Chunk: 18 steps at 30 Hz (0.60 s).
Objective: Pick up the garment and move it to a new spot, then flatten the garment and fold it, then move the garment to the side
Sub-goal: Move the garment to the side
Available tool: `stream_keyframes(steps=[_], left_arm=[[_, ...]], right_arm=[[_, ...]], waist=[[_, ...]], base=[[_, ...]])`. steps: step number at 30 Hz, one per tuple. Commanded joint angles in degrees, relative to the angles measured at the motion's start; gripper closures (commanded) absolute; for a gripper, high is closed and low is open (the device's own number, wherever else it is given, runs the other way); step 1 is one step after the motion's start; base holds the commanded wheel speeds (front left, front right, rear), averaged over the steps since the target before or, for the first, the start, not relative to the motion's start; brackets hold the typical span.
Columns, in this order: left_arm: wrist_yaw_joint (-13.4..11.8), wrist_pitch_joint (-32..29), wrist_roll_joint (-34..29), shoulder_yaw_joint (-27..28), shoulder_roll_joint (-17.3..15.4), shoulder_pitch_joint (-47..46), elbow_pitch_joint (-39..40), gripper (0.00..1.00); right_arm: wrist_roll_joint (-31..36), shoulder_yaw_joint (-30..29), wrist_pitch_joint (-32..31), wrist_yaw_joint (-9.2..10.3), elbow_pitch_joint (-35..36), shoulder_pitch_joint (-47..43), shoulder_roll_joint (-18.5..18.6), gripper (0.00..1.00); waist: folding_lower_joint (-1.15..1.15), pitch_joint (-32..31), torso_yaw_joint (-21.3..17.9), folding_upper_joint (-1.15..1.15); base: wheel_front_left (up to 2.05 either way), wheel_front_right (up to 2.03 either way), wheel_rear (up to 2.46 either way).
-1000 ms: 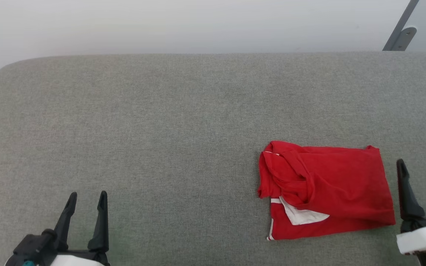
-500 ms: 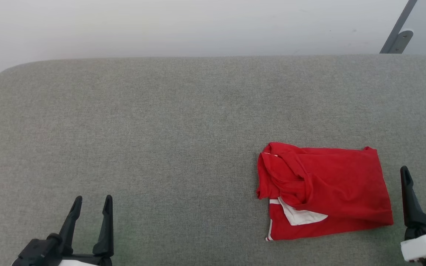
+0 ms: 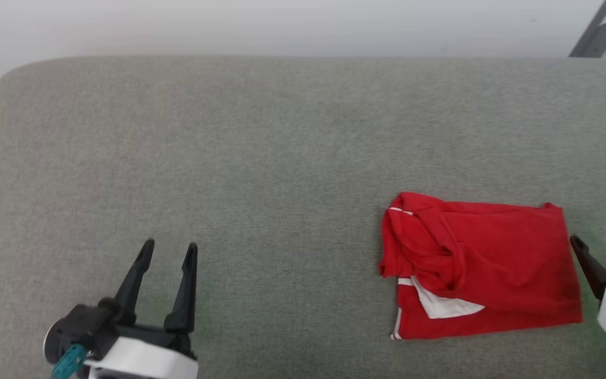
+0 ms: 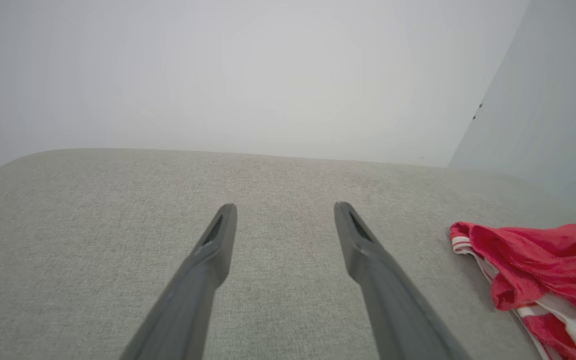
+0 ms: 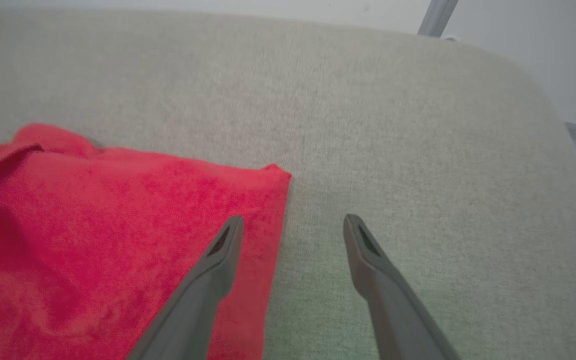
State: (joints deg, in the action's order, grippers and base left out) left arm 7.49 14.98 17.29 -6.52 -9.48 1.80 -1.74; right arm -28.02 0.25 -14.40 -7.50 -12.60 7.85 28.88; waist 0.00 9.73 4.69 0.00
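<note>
The garment (image 3: 482, 266), a red shirt folded into a rough rectangle with a white patch and striped trim at its near left corner, lies on the right part of the grey padded surface (image 3: 261, 158). In the left wrist view the garment (image 4: 538, 270) sits at the right edge. My left gripper (image 3: 169, 251) hovers open at the lower left, far from it, nothing between its fingers. At the right edge my right gripper (image 3: 597, 239) is open beside the garment's right side; in its wrist view the garment (image 5: 93, 225) spreads under the left finger (image 5: 220, 252).
The grey padded surface ends at a rounded far edge against a white wall (image 3: 282, 26). A grey metal bracket (image 3: 595, 37) stands at the top right, beyond the surface. Bare fabric stretches between the left gripper and the garment.
The head camera has shifted, moving the whole picture. My left gripper has risen up and to the right in view. My right gripper has lowered beside the garment's right side. The garment lies as before.
</note>
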Motion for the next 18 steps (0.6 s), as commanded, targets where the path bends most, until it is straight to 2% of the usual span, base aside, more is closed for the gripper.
stream_keyframes(steps=[1, 7, 11, 14, 15, 16, 17, 18], left_arm=[[0.0, 0.3, 0.0, -0.3, 0.0, -1.1, 0.1, 0.0], [0.0, 0.3, 0.8, -2.2, 0.0, -3.8, 0.8, 0.0], [0.0, 0.3, 1.7, -2.9, 0.2, -5.1, 1.1, 0.0], [0.0, 0.3, 2.5, -2.9, 0.2, -5.9, 1.6, 0.0], [0.0, 0.3, 2.2, -3.1, 0.0, -6.1, 1.7, 0.0], [0.0, 0.3, 1.7, -2.9, -0.2, -6.4, 1.6, 0.0], [0.0, 0.3, 1.7, -2.7, -0.1, -6.7, 1.5, 0.0], [0.0, 0.3, 1.8, -2.9, -0.3, -6.9, 1.5, 0.0]], right_arm=[[-0.3, 0.9, -1.7, 0.03, -0.5, 0.8, 1.3, 0.0], [-5.5, 8.3, -15.4, 0.02, -2.3, 3.9, 7.2, 0.0], [-9.7, 13.2, -23.1, 0.01, -2.3, 5.1, 7.8, 0.0], [-11.2, 15.2, -25.3, 0.0, -3.1, 6.0, 7.2, 0.0], [-11.5, 15.7, -25.8, 0.0, -3.6, 6.3, 6.9, 0.42], [-11.8, 16.2, -26.1, -0.01, -3.8, 6.4, 6.6, 0.57], [-12.2, 16.1, -25.9, -0.01, -4.1, 6.6, 6.1, 0.88], [-12.4, 15.8, -25.4, 0.0, -4.4, 7.0, 5.7, 1.0]], waist=[[0.0, 0.9, 0.9, 0.0], [0.0, 3.4, 2.6, 0.0], [0.0, 5.2, 3.1, 0.0], [0.0, 6.4, 3.4, 0.0], [0.0, 6.7, 3.4, 0.0], [0.0, 7.0, 3.4, 0.0], [0.0, 7.2, 3.3, 0.0], [0.0, 7.4, 3.2, 0.0]], base=[[0.0, 0.0, 0.0], [0.0, 0.0, 0.0], [0.0, 0.0, 0.0], [0.0, 0.0, 0.0], [0.0, 0.0, 0.0], [0.0, 0.0, 0.0], [0.0, 0.0, 0.0], [0.0, 0.0, 0.0]])
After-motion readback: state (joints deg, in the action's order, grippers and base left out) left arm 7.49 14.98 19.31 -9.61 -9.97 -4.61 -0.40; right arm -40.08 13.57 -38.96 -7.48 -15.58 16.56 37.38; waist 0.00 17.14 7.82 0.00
